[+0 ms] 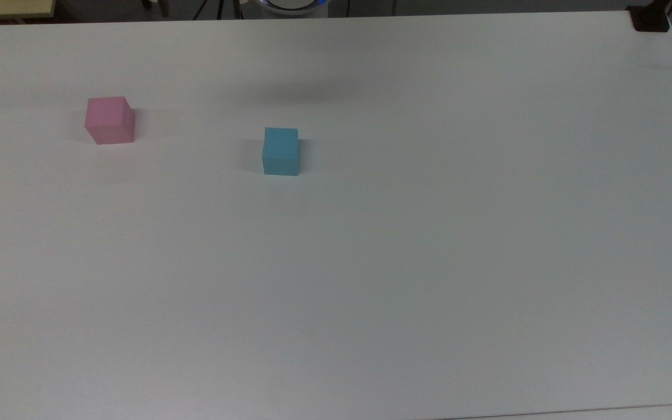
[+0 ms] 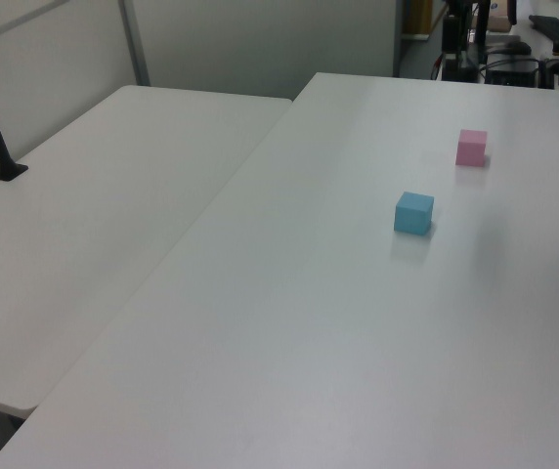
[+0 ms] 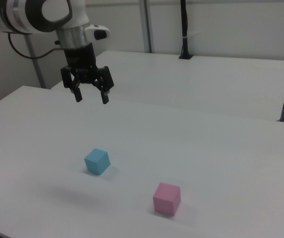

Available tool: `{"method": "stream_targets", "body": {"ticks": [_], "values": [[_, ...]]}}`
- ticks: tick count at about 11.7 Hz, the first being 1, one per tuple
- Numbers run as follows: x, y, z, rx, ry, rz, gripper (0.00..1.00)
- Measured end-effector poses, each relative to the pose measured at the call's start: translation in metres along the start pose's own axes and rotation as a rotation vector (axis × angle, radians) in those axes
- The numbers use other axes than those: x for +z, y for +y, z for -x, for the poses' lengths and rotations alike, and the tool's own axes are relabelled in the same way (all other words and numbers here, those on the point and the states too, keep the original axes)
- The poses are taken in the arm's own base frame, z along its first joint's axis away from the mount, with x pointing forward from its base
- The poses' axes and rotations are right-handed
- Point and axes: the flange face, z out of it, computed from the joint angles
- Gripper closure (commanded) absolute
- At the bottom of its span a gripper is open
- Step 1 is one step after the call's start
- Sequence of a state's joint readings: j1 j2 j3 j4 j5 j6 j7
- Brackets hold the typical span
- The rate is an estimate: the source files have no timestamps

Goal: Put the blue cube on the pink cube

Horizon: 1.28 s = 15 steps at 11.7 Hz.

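1. The gripper (image 3: 90, 96) hangs high in the air with its two fingers spread wide. It holds nothing.
2. The blue cube (image 1: 280, 151) sits flat on the white table (image 1: 429, 245). In the right view the gripper is up above it and a bit to the right view's left.
3. The pink cube (image 1: 109, 120) sits well apart from the blue one, off to the top view's left.
4. The job looks like it has not begun. The blue cube is not yet picked up.
5. What could go wrong: if the fingers come down off to one side, they could bump the blue cube and push it away.
6. If the blue cube is set down crooked on the pink cube, it could slide off.
7. Count: one blue cube, one pink cube, one gripper.
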<state>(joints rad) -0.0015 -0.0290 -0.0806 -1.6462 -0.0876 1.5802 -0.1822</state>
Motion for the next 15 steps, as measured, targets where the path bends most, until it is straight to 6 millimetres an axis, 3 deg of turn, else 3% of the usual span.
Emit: {"method": "stream_targets", "body": {"ticks": [3, 6, 9, 12, 15], "values": [[0.023, 0.016, 0.005, -0.132, -0.047, -0.015, 0.00], [0.068, 0.014, 0.010, -0.120, -0.124, -0.082, 0.00], [0.118, 0.014, 0.003, 0.011, -0.067, -0.112, 0.00], [0.181, 0.005, -0.009, 0.098, 0.019, -0.090, 0.00], [0.209, -0.025, -0.030, 0.170, 0.041, -0.085, 0.00]]}}
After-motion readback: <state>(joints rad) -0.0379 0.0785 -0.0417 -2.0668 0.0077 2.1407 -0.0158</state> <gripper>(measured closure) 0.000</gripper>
